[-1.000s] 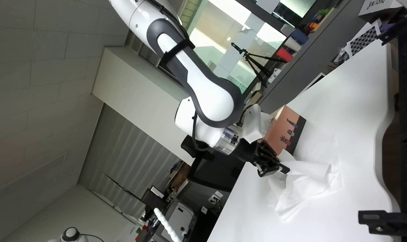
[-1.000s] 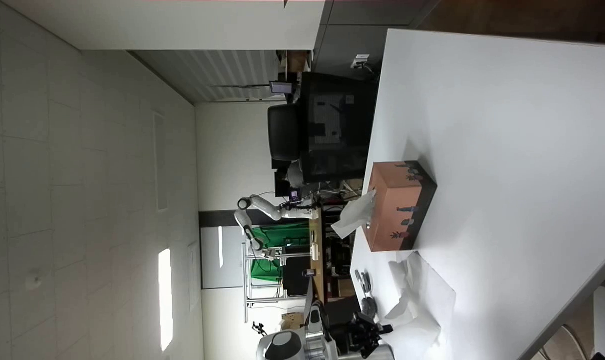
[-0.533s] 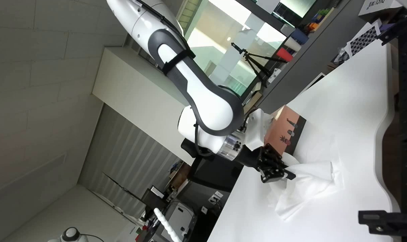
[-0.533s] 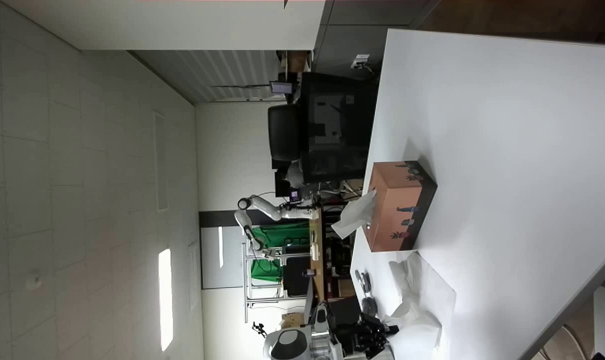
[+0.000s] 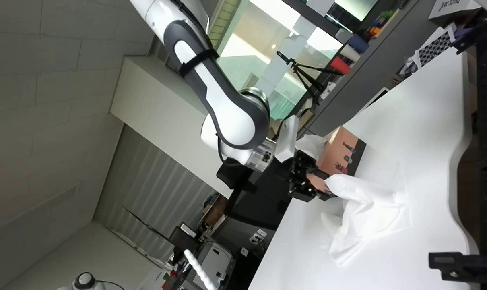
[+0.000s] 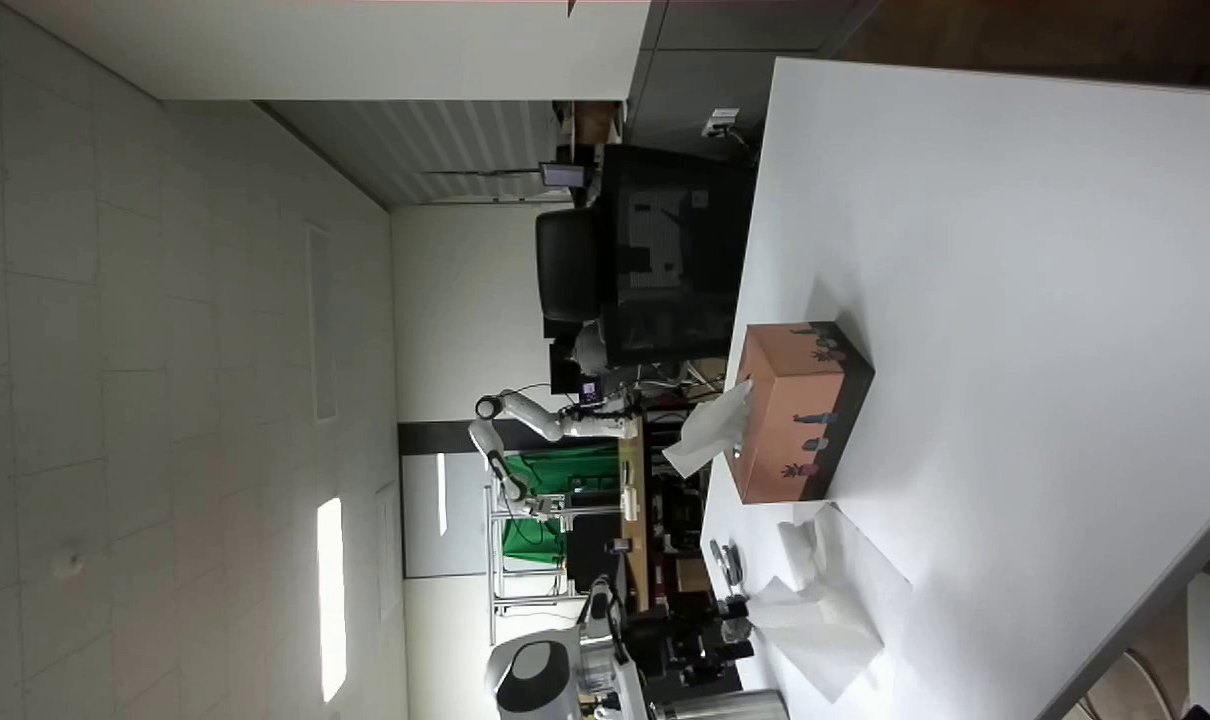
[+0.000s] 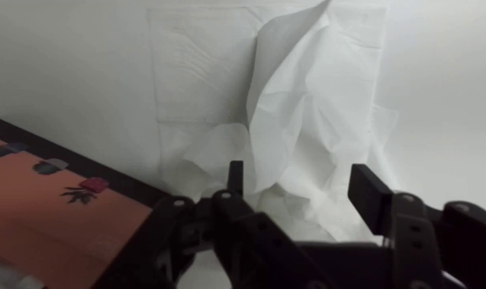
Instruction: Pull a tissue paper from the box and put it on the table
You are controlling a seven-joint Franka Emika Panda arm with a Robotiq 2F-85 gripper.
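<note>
- White counter [image 6: 1015, 300] spreads wide past the box [image 6: 790, 430] to a straight edge.
- Crumpled tissue [image 7: 327, 80] lies on the counter, beside the box.
- Fingers [image 7: 367, 196] stand spread, released, near the tissue.

Pincer [image 7: 301, 186], jaws apart, lower frame; crumpled white tissue [image 7: 285, 124], upper centre, on bench [image 7: 444, 120]; orange box [image 7: 70, 222], partly cropped, lower left.
</note>
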